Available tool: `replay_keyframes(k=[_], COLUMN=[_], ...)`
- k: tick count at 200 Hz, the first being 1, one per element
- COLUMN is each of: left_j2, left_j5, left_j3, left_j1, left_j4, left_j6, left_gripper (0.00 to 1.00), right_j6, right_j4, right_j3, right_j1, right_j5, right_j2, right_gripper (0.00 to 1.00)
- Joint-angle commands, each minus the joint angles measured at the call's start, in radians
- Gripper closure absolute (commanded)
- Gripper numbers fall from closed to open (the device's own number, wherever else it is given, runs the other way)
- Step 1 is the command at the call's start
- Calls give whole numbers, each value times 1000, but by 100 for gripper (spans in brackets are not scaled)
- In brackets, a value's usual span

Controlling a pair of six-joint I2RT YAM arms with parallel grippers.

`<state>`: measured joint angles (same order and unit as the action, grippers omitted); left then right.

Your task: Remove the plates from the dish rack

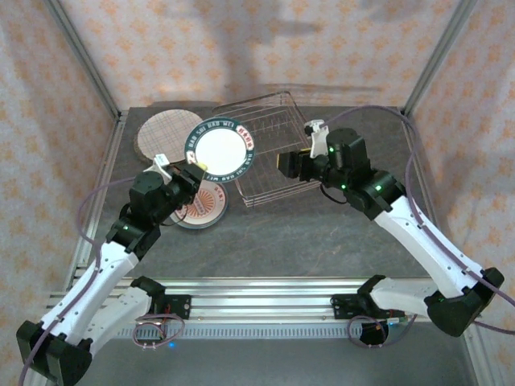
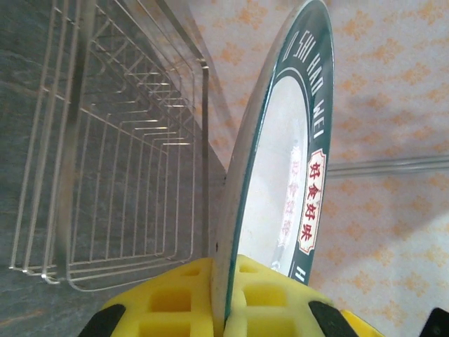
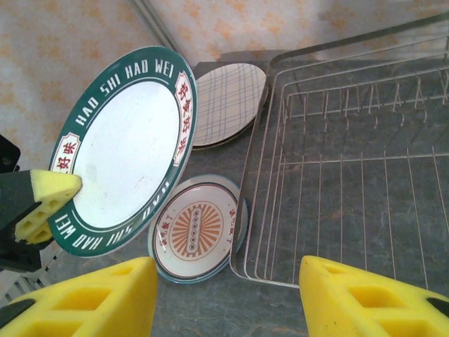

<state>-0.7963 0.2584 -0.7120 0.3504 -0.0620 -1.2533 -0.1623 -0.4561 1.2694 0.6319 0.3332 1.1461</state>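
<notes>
Left gripper [image 1: 193, 172] is clamped on the lower rim of the green-rimmed plate [image 1: 219, 150]. In the left wrist view the yellow pads [image 2: 175, 298] pinch the rim from both sides at the bottom of the frame, and the plate [image 2: 280, 175] stands on edge above them. In the top view the plate sits left of centre, lifted and tilted, just left of the dish rack [image 1: 269, 153].

Right gripper [image 1: 288, 165] is at the rack's right side with its jaws spread wide and nothing between them. In the right wrist view the gripper [image 3: 228, 295] is at the bottom edge, with the rack's [image 3: 351, 175] near left corner ahead of it.

The plaid plate [image 1: 161, 133] lies flat on the table [image 1: 322, 233] at upper left. The orange-patterned plate [image 1: 205, 205] lies flat below the held plate, just beside the rack corner [image 3: 196, 228].
</notes>
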Motion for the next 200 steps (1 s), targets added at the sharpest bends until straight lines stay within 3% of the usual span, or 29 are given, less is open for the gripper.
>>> replay_keyframes(k=[1,114,200], left_j2=[65,245,246], left_j5=[-86,-309,-330], left_j3=[31,176,327], left_j1=[-11,-19,-21], left_j4=[-37,-206,-149], left_j6=[25,7,-86], left_gripper=[100,100,100], right_j6=[100,223,297], right_j4=[108,117,96], right_j3=[-32,-109,-114], right_j1=[17,61,77], right_j5=[34,139,193], right_j2=[-45,-54,-19], right_gripper=[44,42,41])
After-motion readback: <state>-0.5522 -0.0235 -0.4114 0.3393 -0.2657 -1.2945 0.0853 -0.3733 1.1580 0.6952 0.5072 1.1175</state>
